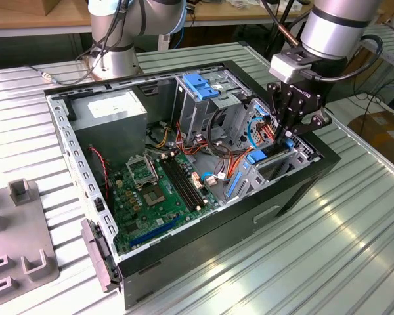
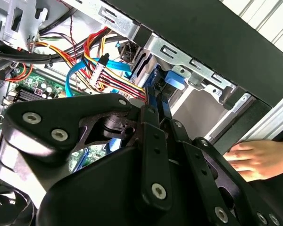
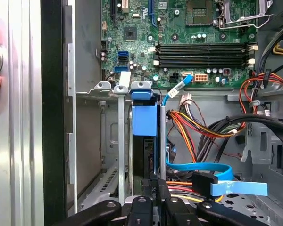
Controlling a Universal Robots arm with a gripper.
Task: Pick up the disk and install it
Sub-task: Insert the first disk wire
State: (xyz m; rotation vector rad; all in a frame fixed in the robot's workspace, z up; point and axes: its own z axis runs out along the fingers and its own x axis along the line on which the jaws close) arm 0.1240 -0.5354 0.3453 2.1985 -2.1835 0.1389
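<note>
Exterior view: bright, even overhead light. Broad white glare streaks on the ribbed metal bench [image 1: 328, 223] toward the exterior view's right; soft shadow pooled inside the computer case [image 1: 203, 164] along its near wall. Focus mildly soft throughout.

Second wrist view: end effector [image 2: 153, 101] linkage close to lens, dark, low in detail; white strip at upper corner overexposed.

First wrist view: motherboard [image 3: 179, 42] evenly lit and sharp; drive bay interior shadowed; bench strip at edge washed out.
</note>
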